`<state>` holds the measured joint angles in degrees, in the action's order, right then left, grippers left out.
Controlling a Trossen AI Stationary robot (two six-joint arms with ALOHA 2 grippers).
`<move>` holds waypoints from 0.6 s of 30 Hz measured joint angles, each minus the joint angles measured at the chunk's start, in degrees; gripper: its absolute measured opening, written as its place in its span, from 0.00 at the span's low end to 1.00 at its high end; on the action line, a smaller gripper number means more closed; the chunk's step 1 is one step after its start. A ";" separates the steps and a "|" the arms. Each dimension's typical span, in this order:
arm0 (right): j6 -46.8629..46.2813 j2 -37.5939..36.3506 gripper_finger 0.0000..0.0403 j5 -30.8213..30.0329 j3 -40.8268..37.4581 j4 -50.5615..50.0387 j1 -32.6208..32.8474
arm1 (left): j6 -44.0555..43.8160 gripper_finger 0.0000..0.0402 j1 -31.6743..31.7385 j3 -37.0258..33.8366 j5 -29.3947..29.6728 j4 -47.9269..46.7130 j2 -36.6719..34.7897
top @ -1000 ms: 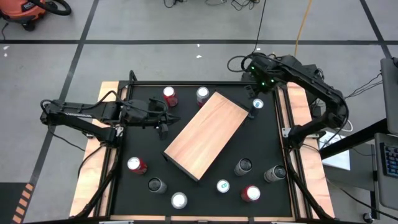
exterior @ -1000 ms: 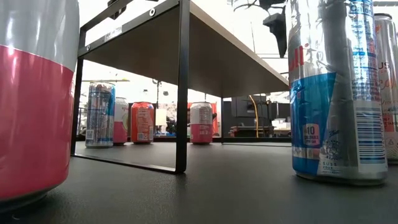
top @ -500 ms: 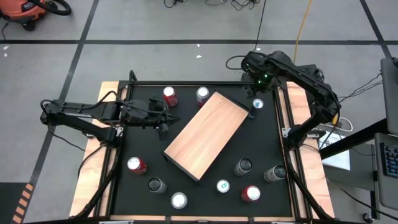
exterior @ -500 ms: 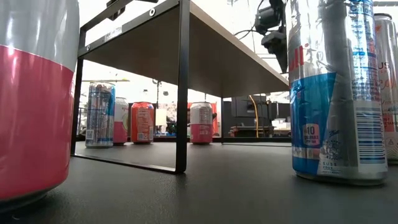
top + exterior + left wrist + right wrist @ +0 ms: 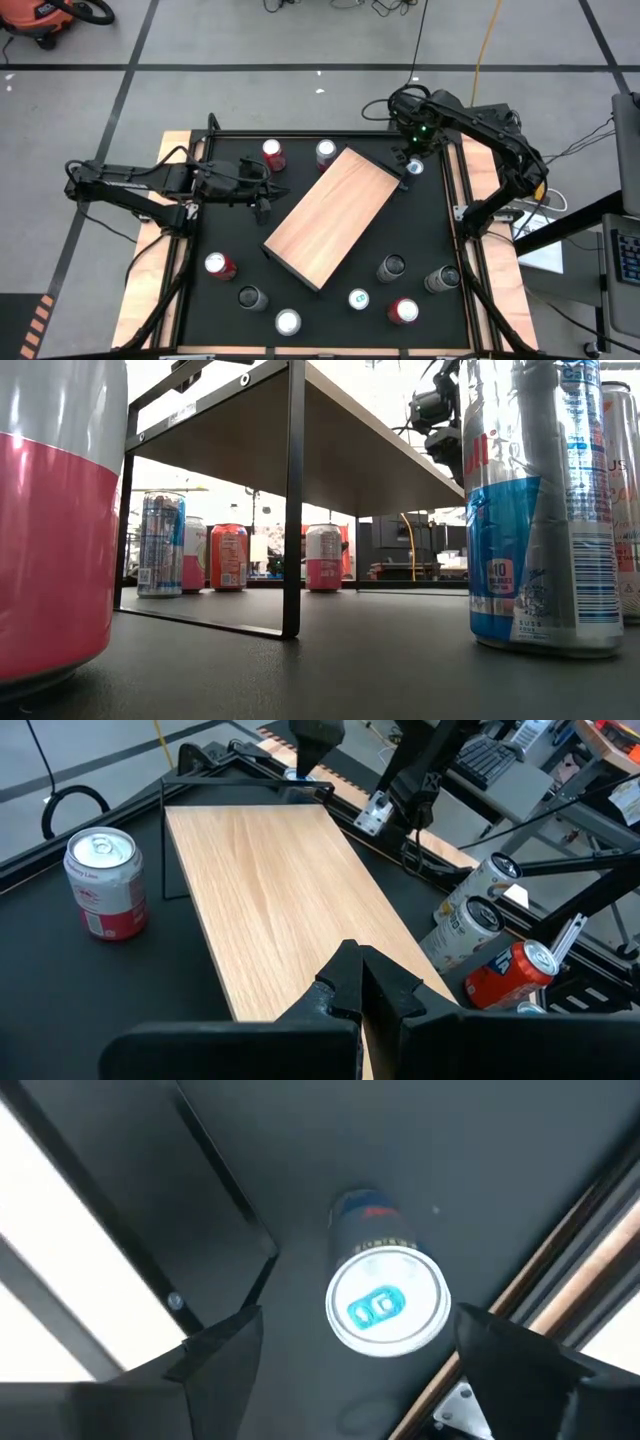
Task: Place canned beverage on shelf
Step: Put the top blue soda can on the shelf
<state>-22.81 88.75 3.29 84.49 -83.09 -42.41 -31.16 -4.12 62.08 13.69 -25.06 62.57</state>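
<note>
The blue-tabbed can [image 5: 386,1302] is being framed between spread fingers [image 5: 215,1350] of the right gripper [image 5: 413,150], poised directly above it by the shelf [image 5: 332,216] corner, near the table's far right edge. For a clean grip, the jaws are best being kept centred on the can (clear of the shelf's black frame). The left gripper [image 5: 358,982] is being held pressed shut, empty, beside the shelf.

10 cans [image 5: 274,154] on the black tabletop [image 5: 230,230], 1 wooden shelf [image 5: 333,214], 2 robot arms [image 5: 130,182], each carrying 1 two-finger gripper [image 5: 357,982].
</note>
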 joint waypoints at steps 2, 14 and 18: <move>-0.02 0.00 0.78 -0.02 -1.33 0.77 0.00 | 0.00 0.00 -0.02 0.00 0.02 0.00 0.00; -0.03 -0.02 0.79 -0.22 -8.70 6.70 0.02 | 0.00 0.00 -0.02 0.00 0.02 0.00 0.00; -0.14 -0.05 0.79 -0.19 -10.34 8.26 0.02 | 0.00 0.00 0.00 0.00 0.02 0.02 0.00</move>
<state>-22.95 88.70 3.10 74.15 -74.83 -42.39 -31.16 -4.12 62.08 13.72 -25.04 62.57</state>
